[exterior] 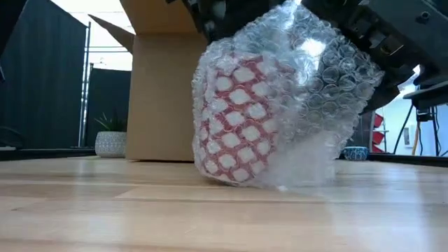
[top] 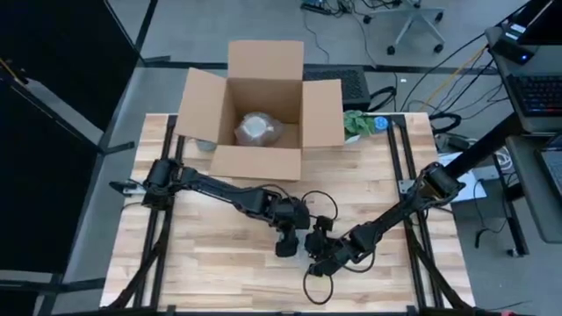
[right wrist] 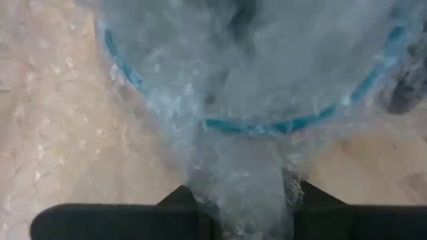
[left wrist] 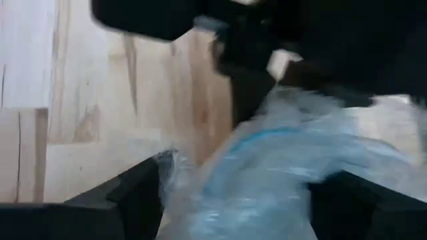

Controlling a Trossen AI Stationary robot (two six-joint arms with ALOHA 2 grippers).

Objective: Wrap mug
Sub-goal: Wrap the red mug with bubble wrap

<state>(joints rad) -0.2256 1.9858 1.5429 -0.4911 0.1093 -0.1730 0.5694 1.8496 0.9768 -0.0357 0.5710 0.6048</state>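
1. The mug, red with a white lattice pattern, stands slightly tilted on the wooden table, near the front middle, wrapped in clear bubble wrap that balloons out past it on one side.
2. In the right wrist view, a blue rim shows through the plastic.
3. The right gripper is pinching a gathered tail of the bubble wrap between its dark fingers, just beside the mug's mouth.
4. The left gripper has its fingers spread to either side of the wrapped bundle; whether they press on it I cannot tell.
5. From above, both grippers meet over the bundle at the table's front middle, the left one just beside the right one, and they hide the mug there.
6. Behind them, an open cardboard box stands at the table's far edge with another wrapped item inside.
7. A small potted plant sits beside the box in the low view.
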